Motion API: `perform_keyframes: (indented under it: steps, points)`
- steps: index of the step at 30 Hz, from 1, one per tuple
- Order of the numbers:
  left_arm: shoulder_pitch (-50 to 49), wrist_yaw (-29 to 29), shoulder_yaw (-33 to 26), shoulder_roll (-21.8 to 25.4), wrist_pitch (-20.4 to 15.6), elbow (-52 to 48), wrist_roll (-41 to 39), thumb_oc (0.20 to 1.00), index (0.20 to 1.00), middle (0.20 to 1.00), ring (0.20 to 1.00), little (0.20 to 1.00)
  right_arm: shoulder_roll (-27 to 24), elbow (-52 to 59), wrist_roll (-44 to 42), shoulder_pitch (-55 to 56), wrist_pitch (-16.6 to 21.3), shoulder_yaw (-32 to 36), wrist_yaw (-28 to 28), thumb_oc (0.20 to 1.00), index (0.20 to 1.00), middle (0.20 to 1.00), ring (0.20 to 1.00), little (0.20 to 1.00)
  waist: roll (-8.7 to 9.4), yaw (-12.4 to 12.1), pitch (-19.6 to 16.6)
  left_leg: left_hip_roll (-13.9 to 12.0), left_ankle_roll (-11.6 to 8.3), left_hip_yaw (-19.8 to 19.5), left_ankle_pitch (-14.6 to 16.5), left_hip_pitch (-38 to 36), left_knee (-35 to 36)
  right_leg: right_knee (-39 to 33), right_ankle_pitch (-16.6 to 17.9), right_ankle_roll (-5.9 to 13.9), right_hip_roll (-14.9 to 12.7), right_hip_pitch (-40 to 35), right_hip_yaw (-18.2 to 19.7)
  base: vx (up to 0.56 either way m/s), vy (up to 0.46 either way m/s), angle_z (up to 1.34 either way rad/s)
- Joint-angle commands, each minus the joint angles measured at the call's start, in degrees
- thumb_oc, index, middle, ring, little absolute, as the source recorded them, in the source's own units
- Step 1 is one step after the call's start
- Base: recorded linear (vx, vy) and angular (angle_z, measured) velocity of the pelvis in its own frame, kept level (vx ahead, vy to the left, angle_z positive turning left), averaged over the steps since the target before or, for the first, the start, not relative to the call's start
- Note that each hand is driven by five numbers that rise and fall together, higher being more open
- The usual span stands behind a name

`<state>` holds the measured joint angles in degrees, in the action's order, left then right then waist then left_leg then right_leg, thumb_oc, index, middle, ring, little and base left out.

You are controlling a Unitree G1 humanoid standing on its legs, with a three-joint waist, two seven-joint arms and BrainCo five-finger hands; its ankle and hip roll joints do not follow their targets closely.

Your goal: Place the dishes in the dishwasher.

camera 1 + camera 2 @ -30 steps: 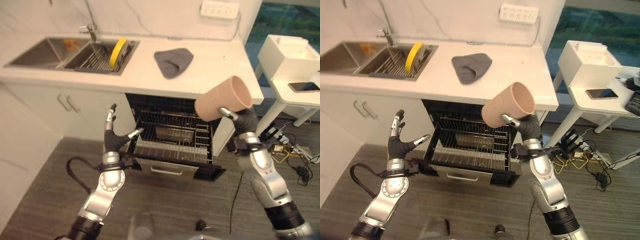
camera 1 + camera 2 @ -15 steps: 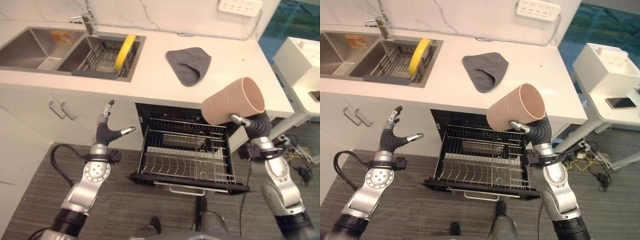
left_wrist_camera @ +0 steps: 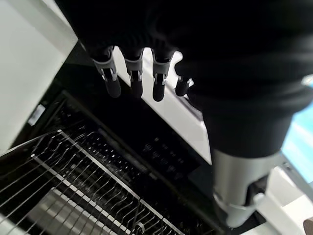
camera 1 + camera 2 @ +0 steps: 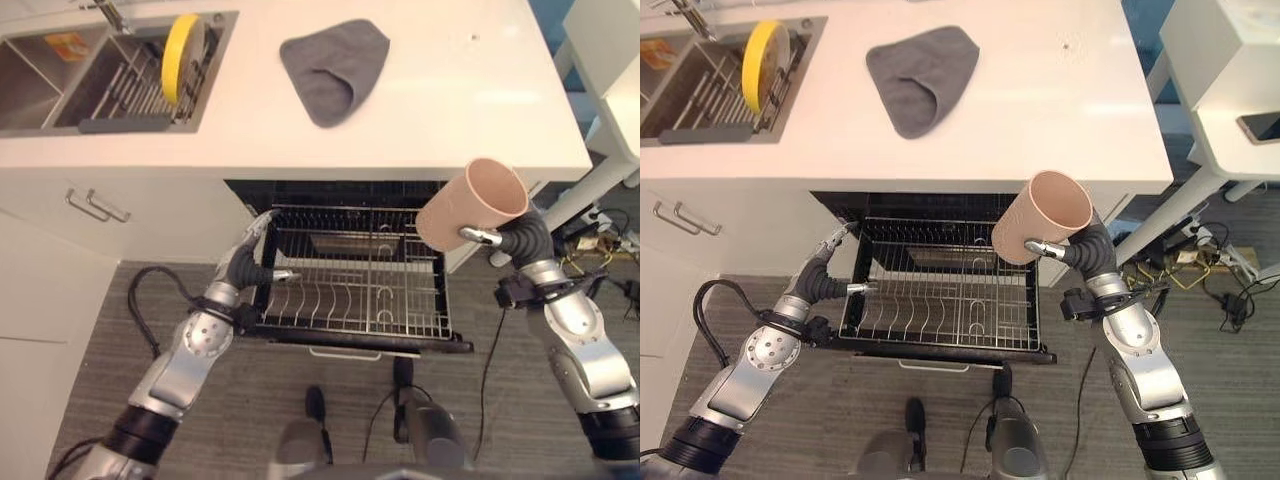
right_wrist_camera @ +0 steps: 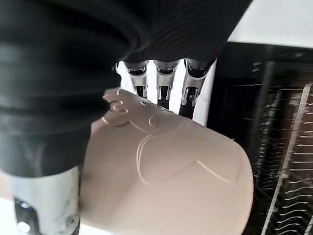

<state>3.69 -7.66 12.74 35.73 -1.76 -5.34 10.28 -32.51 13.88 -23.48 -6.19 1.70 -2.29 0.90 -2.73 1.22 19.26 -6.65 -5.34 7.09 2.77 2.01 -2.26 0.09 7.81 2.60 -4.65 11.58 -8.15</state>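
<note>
The left hand [image 4: 823, 280], fingers spread and holding nothing, has moved in to the left edge of the pulled-out dishwasher rack [image 4: 940, 300], likely steadying it. The right hand [image 4: 520, 238] still grips the pink cup [image 4: 472, 204], tilted on its side, now lower and by the rack's right corner (so loading looks close). The rack's upright tines are all that could snag it. Farther off, on the counter [image 4: 450, 110]: a grey cloth [image 4: 333, 58], then a yellow plate [image 4: 181, 44] upright in the sink [image 4: 40, 85]
</note>
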Motion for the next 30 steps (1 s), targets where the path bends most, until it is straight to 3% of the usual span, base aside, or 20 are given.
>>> perform_keyframes:
  steps: [1,7,17,19,21,23,26,30]
  points:
    - [2.21,4.03,1.8,4.57,0.0,-0.38,2.43,1.0,1.0,1.0,1.0,1.0,-3.69,3.92,3.68,-4.87,2.72,0.39,-1.61,0.2,0.2,0.2,0.2,0.2,0.1,0.65,-0.84,-2.43,0.69,-2.82,-5.78,4.12,-0.88,9.1,-6.64,4.29,-5.86,-2.12,0.54,-0.14,0.095,-0.05]
    - [7.86,3.62,5.87,9.1,3.63,1.81,0.77,1.0,1.0,1.0,1.0,1.0,-9.74,1.75,10.49,-12.87,1.01,-1.28,-1.56,0.2,0.2,0.2,0.2,0.2,-0.28,1.73,4.26,-1.98,0.48,-2.47,-5.66,10.28,-4.5,10.86,-6.16,4.16,-6.21,3.08,2.56,-0.16,0.089,-0.11]
    - [14.24,4.15,7.97,8.87,6.01,6.67,-0.02,1.0,1.0,1.0,1.0,1.0,-11.27,-5.62,15.55,-18.76,-0.2,-3.21,1.18,0.2,0.2,0.2,0.2,0.2,0.23,0.93,7.86,-0.85,0.87,-2.03,-6.0,13.87,-5.28,9.85,-4.9,4.87,-6.78,5.21,2.08,-0.09,-0.003,-0.01]
    - [15.34,5.11,9.0,8.32,7.84,8.54,-0.15,1.0,1.0,1.0,1.0,1.0,-11.67,-7.29,15.93,-20.41,-0.83,-4.07,1.3,0.2,0.2,0.2,0.2,0.2,0.35,0.72,7.86,-0.83,0.81,-1.95,-6.04,14.12,-5.55,9.61,-4.86,4.82,-6.83,5.03,1.99,-0.04,0.001,-0.01]
    - [15.85,9.18,10.91,7.99,12.7,11.03,0.26,1.0,1.0,1.0,1.0,1.0,-12.25,-9.41,15.86,-21.77,-0.82,-4.67,1.05,0.2,0.2,0.2,0.2,0.2,0.33,0.43,7.76,-0.92,0.66,-1.89,-6.02,14.13,-5.7,9.22,-4.9,4.85,-6.99,4.48,1.47,0.0,0.0,0.0]
    - [15.01,18.32,12.37,6.94,17.91,13.37,-3.66,1.0,1.0,1.0,1.0,1.0,-13.05,-10.18,15.45,-23.11,-1.9,-4.97,0.69,0.2,0.2,0.2,0.2,0.2,0.34,0.08,7.7,-1.03,0.56,-1.74,-6.09,14.01,-5.73,8.74,-4.8,4.91,-7.09,3.91,0.94,0.0,0.0,0.0]
    - [12.83,24.59,15.28,5.21,20.67,17.14,0.75,1.0,1.0,1.0,1.0,1.0,-13.51,-12.46,14.81,-24.21,-1.95,-5.37,-0.04,0.2,0.2,0.2,0.2,0.2,0.04,-0.29,7.67,-1.07,0.62,-1.88,-6.01,13.57,-5.51,8.13,-4.79,4.9,-7.12,3.03,0.41,0.0,-0.004,0.01]
    - [13.05,33.35,20.51,6.52,22.8,21.61,5.32,1.0,1.0,1.0,1.0,1.0,-13.88,-19.09,14.23,-28.98,-1.69,-8.35,-1.08,0.2,0.2,0.2,0.2,0.2,-0.16,-0.44,7.62,-1.21,0.56,-2.14,-5.75,13.56,-6.2,7.91,-5.18,4.61,-7.08,2.39,0.45,0.0,0.0,0.01]
